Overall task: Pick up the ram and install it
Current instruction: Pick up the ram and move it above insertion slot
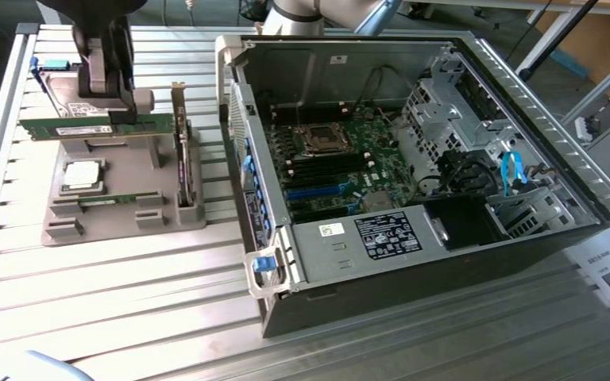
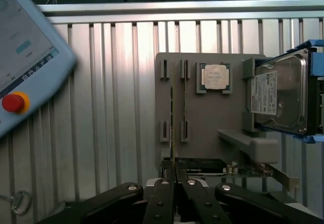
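My gripper [image 1: 125,105] hangs over the grey holder tray [image 1: 109,226] at the exterior view's left, shut on a ram [image 1: 72,127]. This long green stick is held level, lifted above the tray. In the wrist view the fingertips [image 2: 164,183] pinch the same ram [image 2: 172,127], seen edge-on as a thin line. A second ram [image 1: 109,199] rests in the tray's slots, also seen edge-on in the wrist view as a second ram [image 2: 184,107] beside the held one. The open computer case [image 1: 559,238] lies at the exterior view's right, with the motherboard's memory slots [image 1: 316,171] exposed.
On the tray sit a square silver processor [image 1: 80,176], an upright dark expansion card [image 1: 183,159] and a hard drive [image 2: 281,97]. A teach pendant [image 2: 20,72] with a red button lies on the slatted metal table [image 1: 125,302]. Cables and drive cages fill the case's right side.
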You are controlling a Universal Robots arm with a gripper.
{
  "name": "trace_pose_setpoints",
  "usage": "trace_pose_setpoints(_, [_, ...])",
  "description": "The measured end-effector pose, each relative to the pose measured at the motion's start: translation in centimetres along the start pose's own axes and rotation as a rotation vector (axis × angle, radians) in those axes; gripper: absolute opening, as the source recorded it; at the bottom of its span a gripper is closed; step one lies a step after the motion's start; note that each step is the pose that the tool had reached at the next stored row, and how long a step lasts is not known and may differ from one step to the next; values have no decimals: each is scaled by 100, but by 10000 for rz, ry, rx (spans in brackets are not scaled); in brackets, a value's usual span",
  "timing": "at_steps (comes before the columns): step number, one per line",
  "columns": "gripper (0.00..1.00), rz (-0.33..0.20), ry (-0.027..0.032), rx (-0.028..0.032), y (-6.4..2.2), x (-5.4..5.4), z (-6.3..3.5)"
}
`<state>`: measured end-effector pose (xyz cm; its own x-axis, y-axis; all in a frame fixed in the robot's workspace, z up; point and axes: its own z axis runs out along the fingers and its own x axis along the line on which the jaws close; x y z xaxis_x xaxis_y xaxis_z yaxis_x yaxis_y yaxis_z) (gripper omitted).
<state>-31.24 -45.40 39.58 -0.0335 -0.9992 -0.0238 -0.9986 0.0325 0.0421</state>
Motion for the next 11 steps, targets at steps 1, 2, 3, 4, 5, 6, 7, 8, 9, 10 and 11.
trace_pose_setpoints(1, [12, -1, 0, 0, -20, -1, -1])
trace_pose_setpoints(2, [12, -3, 0, 0, -40, -2, -2])
trace_pose_setpoints(3, [12, -5, 0, 0, -60, -2, -2])
trace_pose_setpoints(4, [12, -7, 0, 0, -78, -3, -3])
trace_pose_setpoints(5, [12, -7, 0, -1, -97, -3, -4])
trace_pose_setpoints(6, [12, -9, -1, 0, -116, -4, -4])
trace_pose_setpoints(7, [12, -9, 0, -1, -134, -5, -5])
trace_pose_setpoints(8, [12, -11, 0, -1, -152, -5, -6])
trace_pose_setpoints(9, [12, -12, 1, -1, -170, -6, -7])
trace_pose_setpoints(10, [12, -13, 0, -1, -190, -6, -8])
trace_pose_setpoints(11, [12, -14, 1, -1, -209, -7, -9])
